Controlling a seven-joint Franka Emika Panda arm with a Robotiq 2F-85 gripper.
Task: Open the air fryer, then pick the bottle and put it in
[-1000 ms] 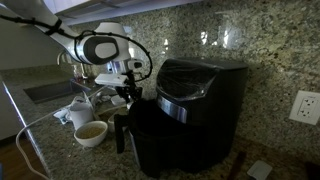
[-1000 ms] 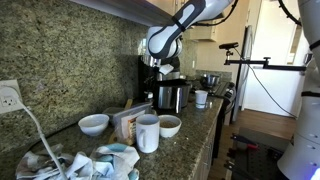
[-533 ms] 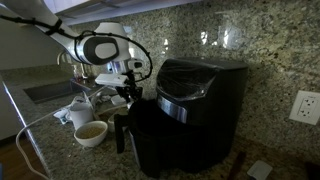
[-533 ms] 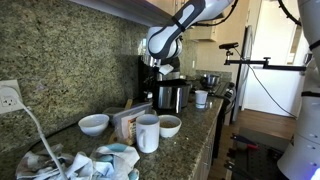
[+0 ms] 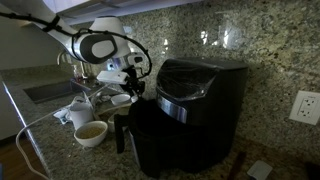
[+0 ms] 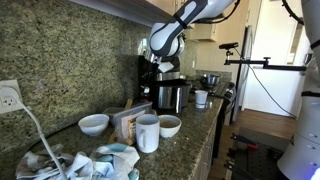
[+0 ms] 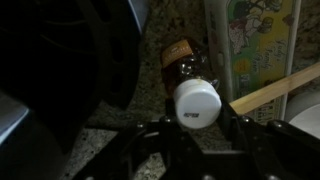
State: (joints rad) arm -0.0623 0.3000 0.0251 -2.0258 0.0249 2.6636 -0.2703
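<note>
The black air fryer (image 5: pixel 195 110) stands on the granite counter, and its drawer (image 6: pixel 172 97) with handle (image 5: pixel 120 131) is pulled out. It also shows as a dark mass at the left of the wrist view (image 7: pixel 60 70). The bottle (image 7: pixel 194 100), with a white cap and brown body, sits between my fingers in the wrist view. My gripper (image 7: pixel 196 125) is shut on its cap. In both exterior views the gripper (image 5: pixel 128 88) (image 6: pixel 165 72) hangs just above and beside the open drawer; the bottle is too small to make out there.
A white bowl of brown grains (image 5: pixel 90 133) sits in front of the drawer. White cups (image 6: pixel 147 133), bowls (image 6: pixel 94 124) and a crumpled cloth (image 6: pixel 90 165) crowd the counter. A printed carton (image 7: pixel 250 40) and a wooden stick (image 7: pixel 275 88) lie beside the bottle. A sink (image 5: pixel 45 92) is behind.
The arm and gripper have risen slightly. The bottle has risen with them; nothing else has moved.
</note>
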